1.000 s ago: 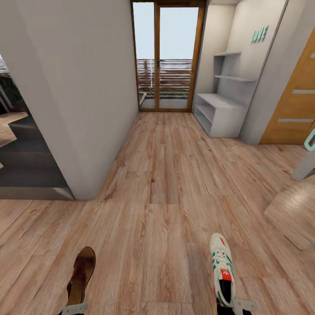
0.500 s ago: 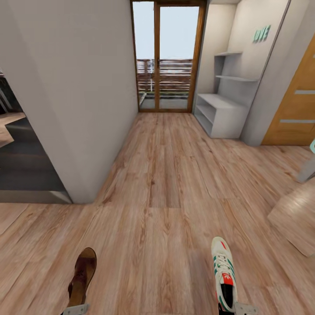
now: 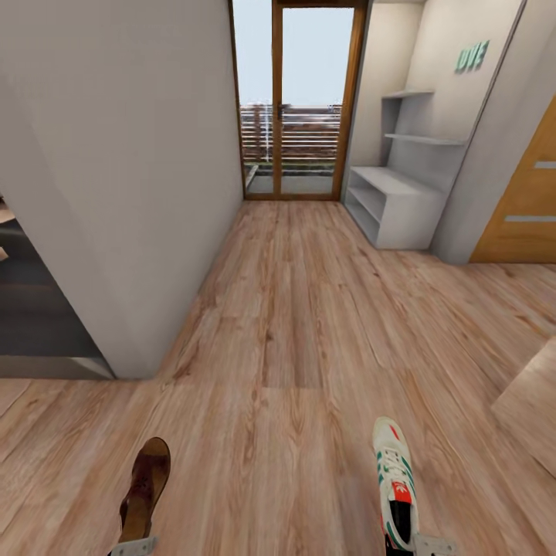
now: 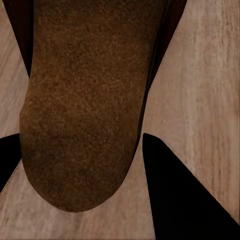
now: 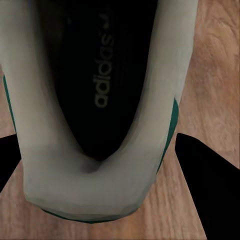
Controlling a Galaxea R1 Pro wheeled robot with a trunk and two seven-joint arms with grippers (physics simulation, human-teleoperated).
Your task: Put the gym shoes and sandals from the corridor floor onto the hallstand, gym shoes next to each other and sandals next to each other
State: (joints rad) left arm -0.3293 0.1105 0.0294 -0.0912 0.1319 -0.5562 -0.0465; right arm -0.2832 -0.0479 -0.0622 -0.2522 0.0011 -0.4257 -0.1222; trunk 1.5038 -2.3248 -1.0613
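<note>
Riding out in front of the robot, one gym shoe [image 3: 394, 486] sits clamped at its heel in the right tool [image 3: 421, 547], toe pointing down the corridor, while one sandal [image 3: 143, 488] is pinched the same way in the left tool [image 3: 131, 547]; the wrist views show dark fingers [image 4: 175, 195] either side of the brown sole and fingers [image 5: 210, 175] flanking the white heel. Both hang above the corridor floor [image 3: 293, 332], well short of the hallstand [image 3: 394, 205] at the far right beside the glass door [image 3: 297, 100]. From where I stand, the heel-only grips look risky: each shoe could droop or slip free during travel, and the left wall corner [image 3: 135, 363] could clip the sandal.
</note>
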